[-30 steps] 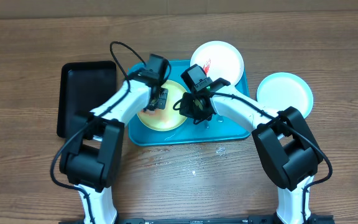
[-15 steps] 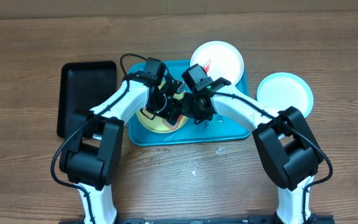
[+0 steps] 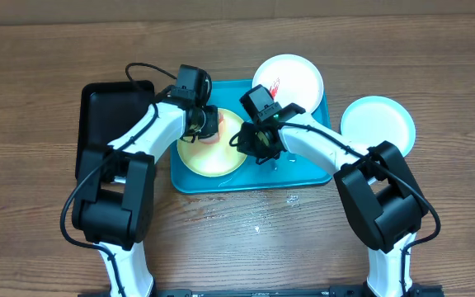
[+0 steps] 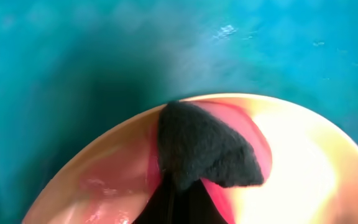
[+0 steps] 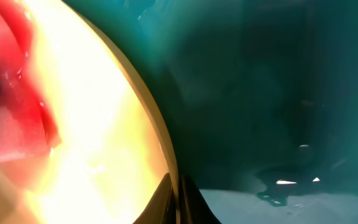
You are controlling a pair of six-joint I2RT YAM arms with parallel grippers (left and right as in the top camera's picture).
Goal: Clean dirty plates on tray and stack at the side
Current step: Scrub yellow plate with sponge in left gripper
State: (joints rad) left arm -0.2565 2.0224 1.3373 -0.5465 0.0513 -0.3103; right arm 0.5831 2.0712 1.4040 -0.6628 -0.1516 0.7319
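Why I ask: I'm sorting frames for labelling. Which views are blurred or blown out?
Overhead: sharp and evenly lit, with only soft shadows. Left wrist: soft focus, the dark sponge still readable, the yellow-green plate blown out at right. Right wrist: blurred throughout, plate glare close to white, small glints on the tray.

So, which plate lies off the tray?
The light blue plate, on the table beside the tray; the yellow-green plate and white plate sit on it.

Overhead straight down; 2 wrist views close-up, sharing yellow-green plate (image 4: pixel 316 168) and tray (image 4: pixel 278 56).
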